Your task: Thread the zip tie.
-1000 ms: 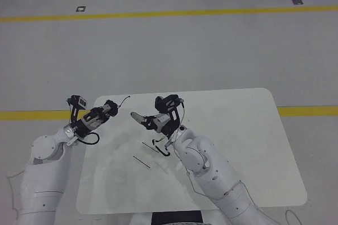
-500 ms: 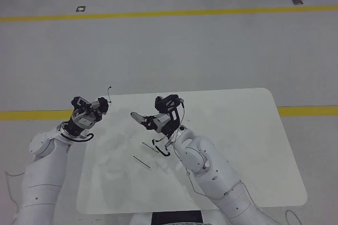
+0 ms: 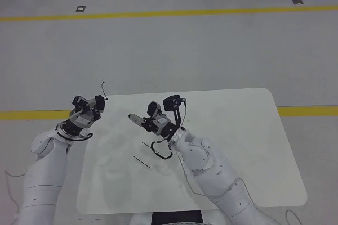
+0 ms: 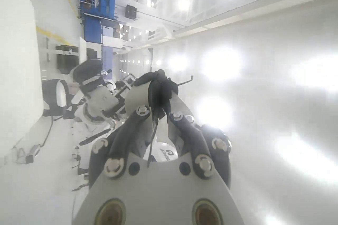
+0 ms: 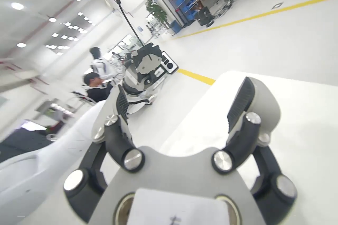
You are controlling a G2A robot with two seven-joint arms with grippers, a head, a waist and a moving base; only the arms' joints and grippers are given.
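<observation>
**Zip tie aloft, threading not yet begun**

Your left gripper point(image 3: 98, 103) clamps the zip tie point(image 3: 103, 87), head end upright, just beside the table point(image 3: 236, 135) corner. Your right gripper point(image 5: 184, 90) faces it, wide open and empty. Next, you likely need tail and head aligned.

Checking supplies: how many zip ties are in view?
3. One zip tie in the left gripper; two on the table: a nearer tie, a farther tie. Others may be hidden.
</observation>
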